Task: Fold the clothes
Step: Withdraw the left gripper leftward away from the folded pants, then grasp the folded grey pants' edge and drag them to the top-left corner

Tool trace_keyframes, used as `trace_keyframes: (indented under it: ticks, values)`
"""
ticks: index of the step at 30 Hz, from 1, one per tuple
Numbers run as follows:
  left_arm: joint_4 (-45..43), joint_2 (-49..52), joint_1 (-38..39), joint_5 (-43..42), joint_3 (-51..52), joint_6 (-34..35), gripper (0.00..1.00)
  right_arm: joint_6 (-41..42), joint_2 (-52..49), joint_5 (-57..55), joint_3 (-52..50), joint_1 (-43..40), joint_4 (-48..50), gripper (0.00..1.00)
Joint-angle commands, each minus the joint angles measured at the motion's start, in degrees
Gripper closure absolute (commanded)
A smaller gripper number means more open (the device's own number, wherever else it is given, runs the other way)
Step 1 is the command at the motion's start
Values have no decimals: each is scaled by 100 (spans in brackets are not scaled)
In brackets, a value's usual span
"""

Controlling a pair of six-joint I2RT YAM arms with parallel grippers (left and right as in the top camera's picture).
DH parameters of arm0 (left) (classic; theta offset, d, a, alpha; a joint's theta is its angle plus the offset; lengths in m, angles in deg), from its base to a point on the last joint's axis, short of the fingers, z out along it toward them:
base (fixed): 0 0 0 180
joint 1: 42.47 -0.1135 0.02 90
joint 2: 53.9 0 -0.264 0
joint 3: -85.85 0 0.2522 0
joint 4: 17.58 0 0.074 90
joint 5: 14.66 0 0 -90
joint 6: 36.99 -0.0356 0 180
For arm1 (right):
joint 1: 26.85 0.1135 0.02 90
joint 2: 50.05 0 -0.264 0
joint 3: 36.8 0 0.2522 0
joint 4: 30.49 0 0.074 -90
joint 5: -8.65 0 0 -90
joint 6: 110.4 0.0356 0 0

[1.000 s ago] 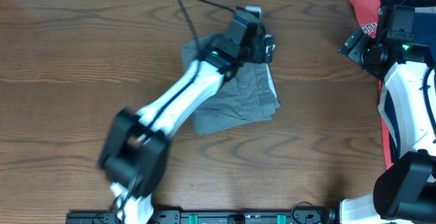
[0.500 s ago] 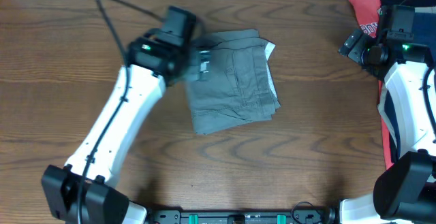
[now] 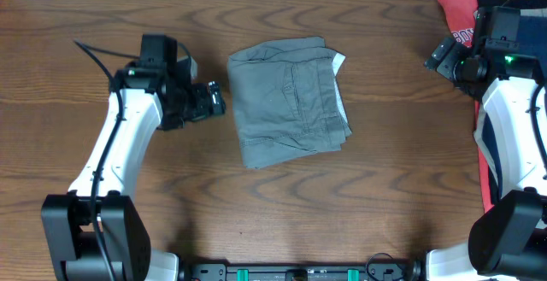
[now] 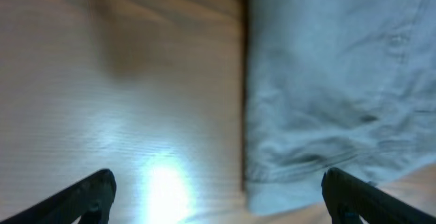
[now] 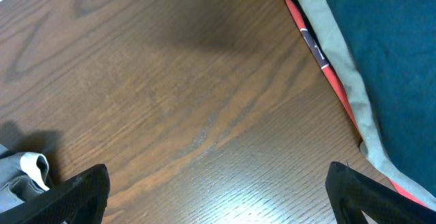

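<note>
Wooden tabletop [image 3: 385, 187] carries the folded grey shorts [image 3: 286, 102]; left end effector [image 3: 212, 102] and right end effector [image 3: 438, 57] (both wide open, empty) should likely pinch matching corners, aligning edges.

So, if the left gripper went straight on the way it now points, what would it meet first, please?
That can't be told for sure; it might be the table by the near edge of the grey shorts or the edge itself: the exact height of the open left gripper is unclear, and so is how steeply it points down, so it might also pass just above the cloth.

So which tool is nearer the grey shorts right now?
Left. The left tool sits open just beside the grey shorts, not touching; the right tool is far off, by the coral-red garment.
</note>
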Motion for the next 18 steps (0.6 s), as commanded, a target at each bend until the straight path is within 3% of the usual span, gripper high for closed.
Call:
trace_keyframes:
  ticks: [1,11,18]
  values:
    - [-468,66,-87,-1274,546,-162,2,-42,76,-15,85,7,-2,1]
    - [-1974,74,-90,-1543,1637,391,2,-42,76,-15,85,7,-2,1]
    - [-2640,76,-83,-1499,1867,713,1,-42,76,-15,85,7,-2,1]
